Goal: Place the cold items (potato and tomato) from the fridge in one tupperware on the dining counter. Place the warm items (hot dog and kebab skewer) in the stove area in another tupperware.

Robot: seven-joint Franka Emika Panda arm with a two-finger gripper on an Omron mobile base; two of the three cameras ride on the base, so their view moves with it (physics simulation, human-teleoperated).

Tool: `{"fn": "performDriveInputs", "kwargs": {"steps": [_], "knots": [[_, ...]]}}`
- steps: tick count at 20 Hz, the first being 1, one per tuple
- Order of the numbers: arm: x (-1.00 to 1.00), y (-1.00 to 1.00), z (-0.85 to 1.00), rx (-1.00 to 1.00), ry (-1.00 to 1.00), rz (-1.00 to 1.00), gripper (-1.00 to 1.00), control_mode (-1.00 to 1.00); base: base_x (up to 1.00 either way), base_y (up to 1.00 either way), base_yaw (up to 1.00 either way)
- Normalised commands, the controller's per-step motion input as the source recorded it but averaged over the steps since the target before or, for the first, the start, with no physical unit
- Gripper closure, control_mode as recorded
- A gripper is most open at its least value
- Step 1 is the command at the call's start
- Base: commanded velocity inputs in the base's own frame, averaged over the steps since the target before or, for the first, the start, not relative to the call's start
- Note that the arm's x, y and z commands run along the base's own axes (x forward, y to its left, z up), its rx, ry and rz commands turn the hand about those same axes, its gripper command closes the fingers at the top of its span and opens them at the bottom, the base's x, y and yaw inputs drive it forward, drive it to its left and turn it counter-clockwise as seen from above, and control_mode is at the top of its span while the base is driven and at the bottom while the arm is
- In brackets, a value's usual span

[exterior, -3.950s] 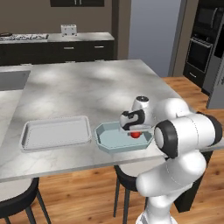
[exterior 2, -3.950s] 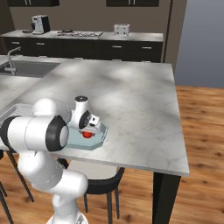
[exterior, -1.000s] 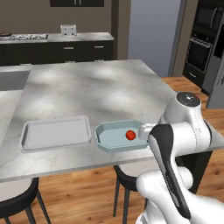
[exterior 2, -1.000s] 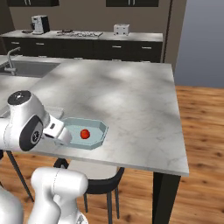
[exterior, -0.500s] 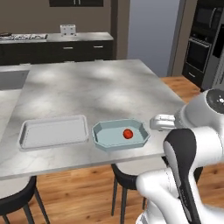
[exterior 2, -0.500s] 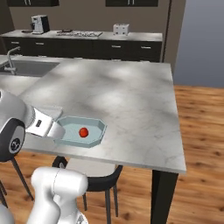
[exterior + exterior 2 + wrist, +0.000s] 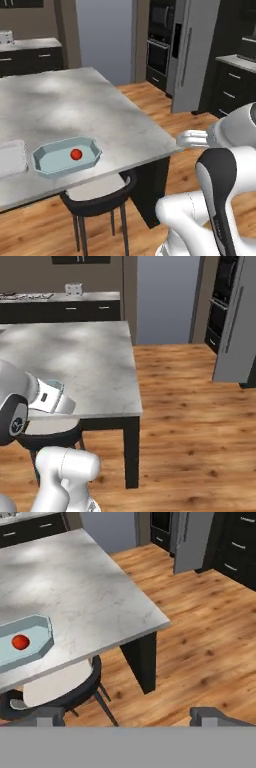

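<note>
Jaws standing wide and empty, off the end of the surface.

The tomato is lying inside the pale blue tupperware, which is sitting near the front edge of the grey marbled surface. In the hand view the tomato is showing at the left, in the tupperware, while the two finger tips are pointing over the wood floor, well apart from the container. A flat grey tray is resting just beside the tupperware. A dark stool is standing under the surface edge.
</note>
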Motion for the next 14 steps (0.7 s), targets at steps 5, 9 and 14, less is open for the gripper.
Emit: {"fn": "performDriveInputs", "kwargs": {"steps": [5, 9, 14], "knots": [[0.00, 0.00, 0.00, 0.00, 0.00, 0.00, -1.00, 1.00, 0.00, -0.55, -0.82], [0.00, 0.00, 0.00, 0.00, 0.00, 0.00, -1.00, 1.00, 0.32, -0.63, -0.28], [0.00, 0.00, 0.00, 0.00, 0.00, 0.00, -1.00, 1.00, 0.41, -0.82, 0.04]]}}
